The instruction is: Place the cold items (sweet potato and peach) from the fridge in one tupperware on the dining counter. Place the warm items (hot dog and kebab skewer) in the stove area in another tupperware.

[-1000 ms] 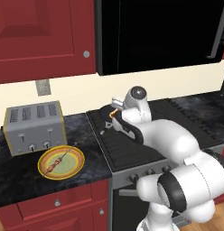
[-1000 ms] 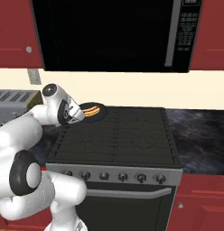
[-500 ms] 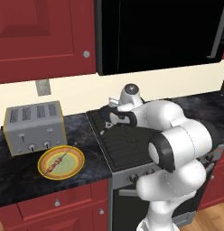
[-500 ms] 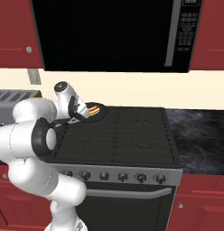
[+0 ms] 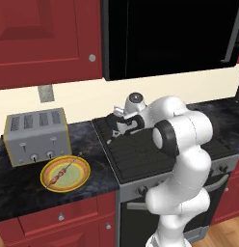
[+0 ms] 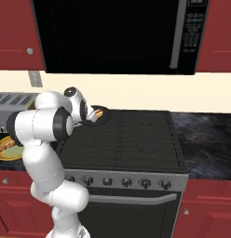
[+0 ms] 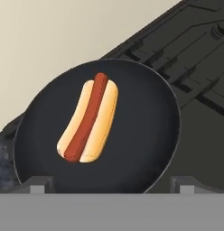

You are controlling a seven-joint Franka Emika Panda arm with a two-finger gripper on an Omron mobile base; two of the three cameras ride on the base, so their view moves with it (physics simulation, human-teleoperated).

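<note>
A hot dog (image 7: pixel 89 118) in its bun lies in a black pan (image 7: pixel 150 113) on the stove's back left burner. My gripper (image 7: pixel 112 186) hangs just above the pan's near rim, open, with its fingertips (image 7: pixel 41 185) wide apart and nothing between them. From the right base view the hot dog (image 6: pixel 95 113) shows beside my hand. In the left base view my gripper (image 5: pixel 116 126) covers the pan. The kebab skewer (image 5: pixel 63 171) rests on a yellow plate (image 5: pixel 46 182) on the counter left of the stove. Sweet potato, peach and tupperware are out of view.
A silver toaster (image 5: pixel 35 135) stands behind the plate. The black stove (image 6: pixel 136 139) spans the middle, under a dark microwave (image 6: pixel 117 35). Dark counter (image 6: pixel 206 139) runs to the right. My own bent arm (image 5: pixel 181 140) rises over the stove's front.
The arm has folded up, its elbow swinging higher and across the stove, while the hand stays over the pan. The jaws remain open.
</note>
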